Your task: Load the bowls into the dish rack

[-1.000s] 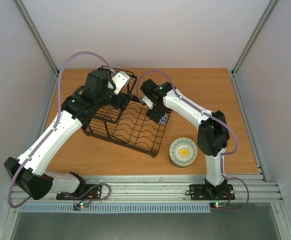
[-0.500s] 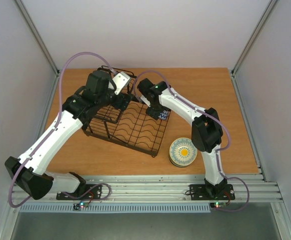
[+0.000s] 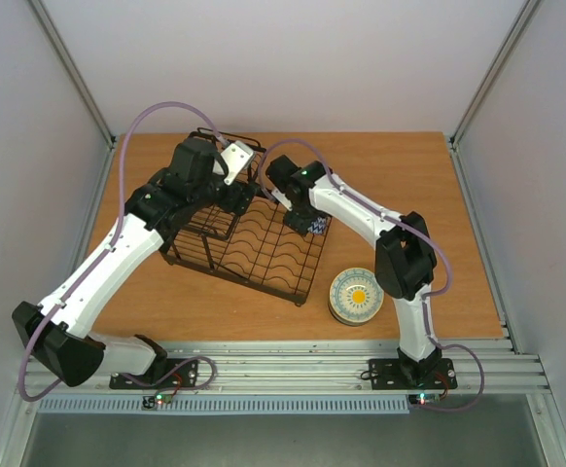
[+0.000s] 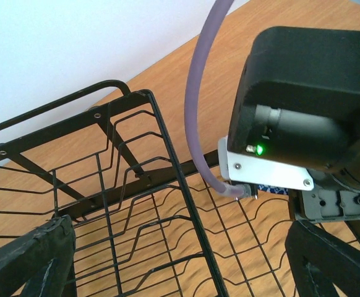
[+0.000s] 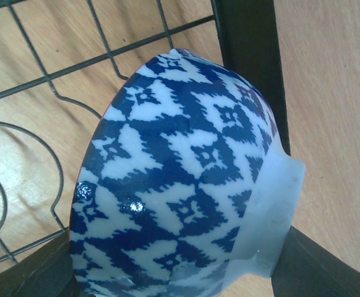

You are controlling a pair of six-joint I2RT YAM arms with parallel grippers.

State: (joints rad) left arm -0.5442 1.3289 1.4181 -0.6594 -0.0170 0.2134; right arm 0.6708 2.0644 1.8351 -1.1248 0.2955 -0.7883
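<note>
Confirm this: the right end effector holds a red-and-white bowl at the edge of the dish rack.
Wrong colour. The right end effector holds a blue-and-white patterned bowl at the edge of the dish rack; the right wrist view shows it.

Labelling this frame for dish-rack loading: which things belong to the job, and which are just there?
Job: dish rack; blue patterned bowl, held in right gripper; stacked bowls.
Just there: purple cable; wooden table.
</note>
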